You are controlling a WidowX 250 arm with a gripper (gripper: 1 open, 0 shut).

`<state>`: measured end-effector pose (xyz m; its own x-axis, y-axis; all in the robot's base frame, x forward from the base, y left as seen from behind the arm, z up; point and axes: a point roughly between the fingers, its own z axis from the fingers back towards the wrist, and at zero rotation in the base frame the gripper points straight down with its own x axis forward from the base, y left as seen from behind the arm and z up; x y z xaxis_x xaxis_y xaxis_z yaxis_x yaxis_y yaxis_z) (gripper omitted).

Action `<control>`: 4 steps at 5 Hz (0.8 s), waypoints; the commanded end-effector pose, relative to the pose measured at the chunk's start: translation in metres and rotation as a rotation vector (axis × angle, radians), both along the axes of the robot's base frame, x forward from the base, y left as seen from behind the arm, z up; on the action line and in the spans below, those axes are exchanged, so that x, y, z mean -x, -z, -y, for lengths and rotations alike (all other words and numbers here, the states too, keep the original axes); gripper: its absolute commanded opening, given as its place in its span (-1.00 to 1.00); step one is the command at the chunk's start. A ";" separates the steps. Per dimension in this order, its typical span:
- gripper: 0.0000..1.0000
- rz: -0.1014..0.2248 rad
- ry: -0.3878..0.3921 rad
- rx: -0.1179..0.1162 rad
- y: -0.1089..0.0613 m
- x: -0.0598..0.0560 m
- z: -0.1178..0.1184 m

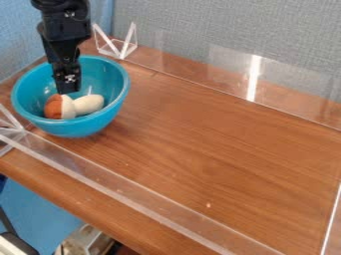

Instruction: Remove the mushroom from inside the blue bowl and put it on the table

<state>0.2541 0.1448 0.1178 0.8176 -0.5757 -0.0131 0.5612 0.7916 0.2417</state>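
Note:
The mushroom [60, 106] lies on its side inside the blue bowl [110, 106], its reddish-brown cap to the left and its cream stem to the right. The bowl stands at the far left corner of the wooden table [213, 139]. My black gripper [63, 84] points down over the bowl's back half, just above the mushroom and not touching it. Its fingers stand slightly apart with nothing between them.
Low clear acrylic walls [253, 75] run around the table's edges, with one close in front of the bowl [54, 149]. A white wire bracket [118, 42] sits at the back corner behind the bowl. Bare wood stretches to the right of the bowl.

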 end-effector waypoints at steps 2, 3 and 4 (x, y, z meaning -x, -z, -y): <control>1.00 0.001 0.011 -0.020 0.001 -0.008 -0.008; 1.00 -0.021 0.005 -0.014 0.019 -0.012 -0.016; 1.00 -0.039 0.072 -0.014 0.032 -0.018 -0.022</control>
